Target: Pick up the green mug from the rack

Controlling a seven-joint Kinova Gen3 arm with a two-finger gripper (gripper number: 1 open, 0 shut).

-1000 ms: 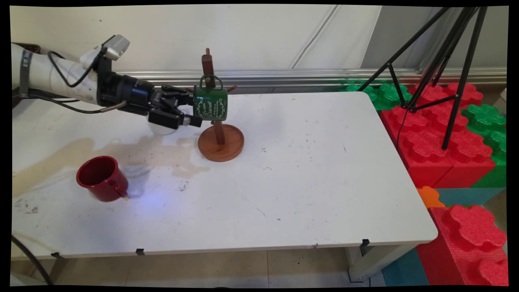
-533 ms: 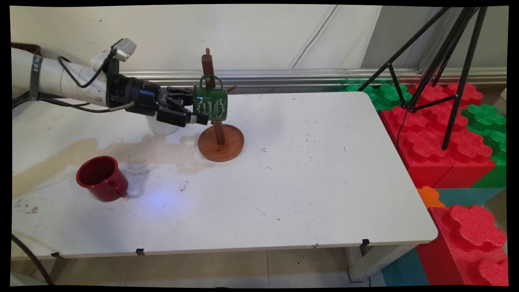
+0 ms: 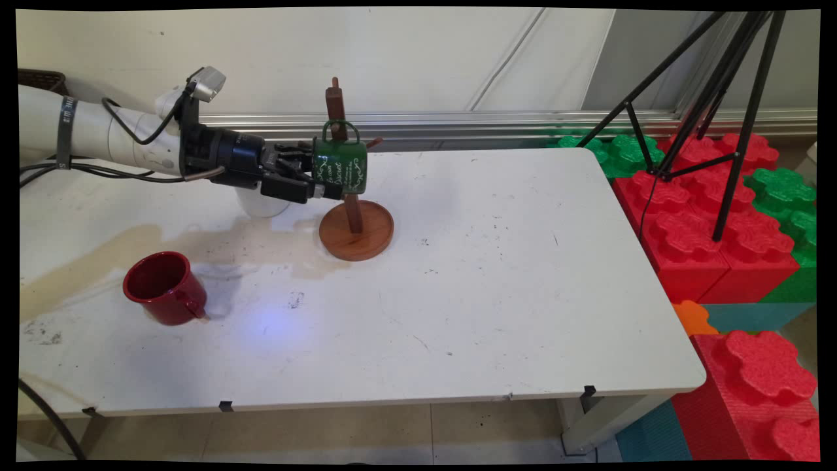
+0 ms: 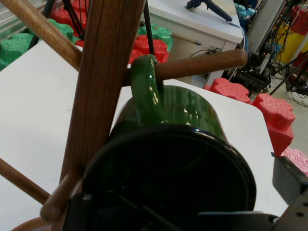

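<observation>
A green mug (image 3: 340, 167) with white lettering hangs by its handle (image 4: 144, 91) on a peg (image 4: 202, 65) of a wooden mug tree (image 3: 356, 229). My gripper (image 3: 319, 174) reaches in from the left, level with the mug and open, its fingertips at the mug's rim. In the hand view the mug's dark mouth (image 4: 173, 168) faces the camera and fills the lower half. One finger (image 4: 288, 180) shows outside the rim at the right. The tree's post (image 4: 103, 86) stands just left of the mug.
A red mug (image 3: 165, 288) stands on the table's near left. A white cup (image 3: 261, 204) sits under the arm, left of the tree's base. The arm's brownish shadow falls on the table's left part. Red and green foam blocks (image 3: 706, 216) and a black tripod (image 3: 719, 98) stand beyond the right edge.
The gripper has moved to the right, from a short way off the green mug up to its rim. The mug still hangs on its peg.
</observation>
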